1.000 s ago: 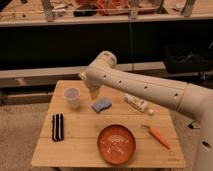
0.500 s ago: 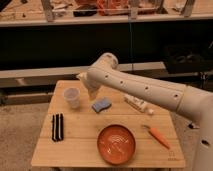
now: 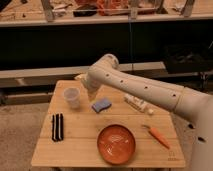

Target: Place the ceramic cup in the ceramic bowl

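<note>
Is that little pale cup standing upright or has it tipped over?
Upright: the ceramic cup stands on the table with its open rim facing up. The claw hangs close beside it.

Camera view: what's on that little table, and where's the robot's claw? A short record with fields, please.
table: small, wooden
ceramic cup: upright, back left, outside the bowl
ceramic bowl: orange-red, front centre, nothing in it
blue sponge: middle, right of the cup
white bottle: lying down, back right
carrot: front right
black strips: front left
claw: over the table, between cup and sponge
</note>
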Controlling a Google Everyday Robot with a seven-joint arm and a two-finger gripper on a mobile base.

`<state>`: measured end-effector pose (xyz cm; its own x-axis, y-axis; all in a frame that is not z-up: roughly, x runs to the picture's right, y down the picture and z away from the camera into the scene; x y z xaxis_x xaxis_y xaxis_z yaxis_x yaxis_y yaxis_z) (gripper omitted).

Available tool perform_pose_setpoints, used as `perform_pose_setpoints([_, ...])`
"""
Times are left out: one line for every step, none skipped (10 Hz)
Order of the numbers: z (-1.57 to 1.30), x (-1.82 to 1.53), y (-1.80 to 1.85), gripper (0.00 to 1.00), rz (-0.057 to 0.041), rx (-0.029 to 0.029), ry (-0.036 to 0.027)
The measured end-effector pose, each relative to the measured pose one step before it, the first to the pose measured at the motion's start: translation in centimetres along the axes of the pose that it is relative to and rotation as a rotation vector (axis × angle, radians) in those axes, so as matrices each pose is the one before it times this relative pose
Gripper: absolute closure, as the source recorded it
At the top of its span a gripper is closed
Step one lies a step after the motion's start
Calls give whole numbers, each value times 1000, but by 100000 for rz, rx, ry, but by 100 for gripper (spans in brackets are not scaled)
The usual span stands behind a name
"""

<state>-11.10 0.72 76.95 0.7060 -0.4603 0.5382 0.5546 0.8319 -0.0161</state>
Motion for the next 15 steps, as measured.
perform_pose_setpoints([326,-141,-43,20,-1133,-481,-1375])
perform_pose_setpoints([342,-126,-20,20,-959,-490,-1297])
perform_pose_setpoints([197,-87,-38,20,-403,-285,-606])
perform_pose_setpoints([208,-78,-23,20,-424,-411,-670])
perform_pose_setpoints([404,6,92,20,-695,-1046,-1118])
perform_pose_setpoints([321,-63,-1,20,-695,-883,-824])
perform_pose_setpoints([352,-112,-24,20,-672,-895,-913])
perform_pose_setpoints([422,-292,-66,20,-743,-835,-927])
perform_pose_setpoints([258,-2,-26,20,-433,-851,-585])
perform_pose_setpoints([405,41,105,20,-303,-1016,-459])
perform_pose_setpoints([383,-149,-43,20,-474,-707,-756])
perform_pose_setpoints([497,-194,-116,20,-676,-913,-1014])
perform_pose_setpoints([391,-38,-16,20,-626,-921,-739])
perform_pose_setpoints([381,88,119,20,-450,-873,-593])
perform_pose_setpoints([372,66,36,20,-494,-803,-666])
